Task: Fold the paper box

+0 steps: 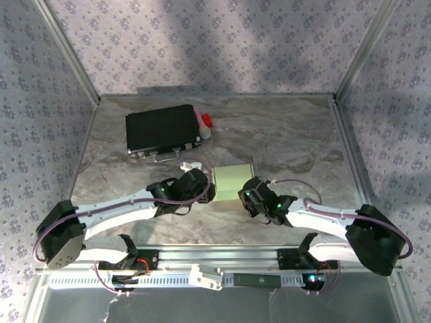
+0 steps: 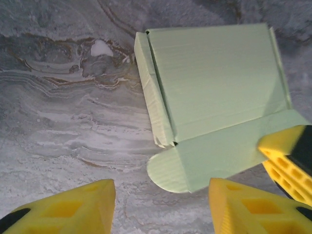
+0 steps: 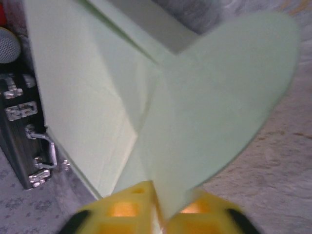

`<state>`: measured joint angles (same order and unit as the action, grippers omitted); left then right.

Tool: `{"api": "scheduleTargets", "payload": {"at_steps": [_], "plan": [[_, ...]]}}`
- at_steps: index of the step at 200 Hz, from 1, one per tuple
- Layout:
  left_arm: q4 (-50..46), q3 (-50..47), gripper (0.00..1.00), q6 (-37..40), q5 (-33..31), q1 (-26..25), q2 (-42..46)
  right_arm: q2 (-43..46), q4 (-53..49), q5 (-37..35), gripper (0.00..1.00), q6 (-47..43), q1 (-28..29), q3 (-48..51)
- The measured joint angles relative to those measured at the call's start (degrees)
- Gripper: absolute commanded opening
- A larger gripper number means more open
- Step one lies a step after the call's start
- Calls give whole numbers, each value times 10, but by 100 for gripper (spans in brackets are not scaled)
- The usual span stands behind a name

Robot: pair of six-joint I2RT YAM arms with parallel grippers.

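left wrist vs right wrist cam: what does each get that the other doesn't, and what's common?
Left wrist adds: the left tool, open, fingers apart; the box with its flat top seen whole and a folded side flap along its left edge.
Right wrist adds: the black case, latches and handle facing the camera, beside the box.
Both: the box, its rounded flap, the right tool shut on that flap, and the marble table.

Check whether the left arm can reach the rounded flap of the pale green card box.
Probably yes: the open left gripper faces the rounded card flap, nothing between, though the right gripper pinches its other end.
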<state>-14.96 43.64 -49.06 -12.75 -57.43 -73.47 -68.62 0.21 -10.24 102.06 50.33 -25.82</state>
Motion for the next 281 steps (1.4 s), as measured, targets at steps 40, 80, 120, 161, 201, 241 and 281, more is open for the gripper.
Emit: {"api": "scheduleTargets", "payload": {"at_steps": [40,80,120,161,201,241,281], "plan": [[22,17,54,37,68,67,-64,76,-140,-10,56,-70,-2,-51],[24,90,54,75,120,105,-130,194,-228,13,64,-200,-69,-85],[45,102,52,81,171,129,-186,178,-220,142,65,-407,-276,-98],[73,91,49,70,197,136,-199,73,-179,246,67,-556,-375,-101],[113,80,40,57,212,136,-215,-29,-124,307,69,-634,-390,-107],[151,54,34,49,211,136,-215,-96,-58,379,71,-668,-389,-107],[197,24,31,44,214,145,-206,-123,22,466,73,-669,-389,-96]]}}
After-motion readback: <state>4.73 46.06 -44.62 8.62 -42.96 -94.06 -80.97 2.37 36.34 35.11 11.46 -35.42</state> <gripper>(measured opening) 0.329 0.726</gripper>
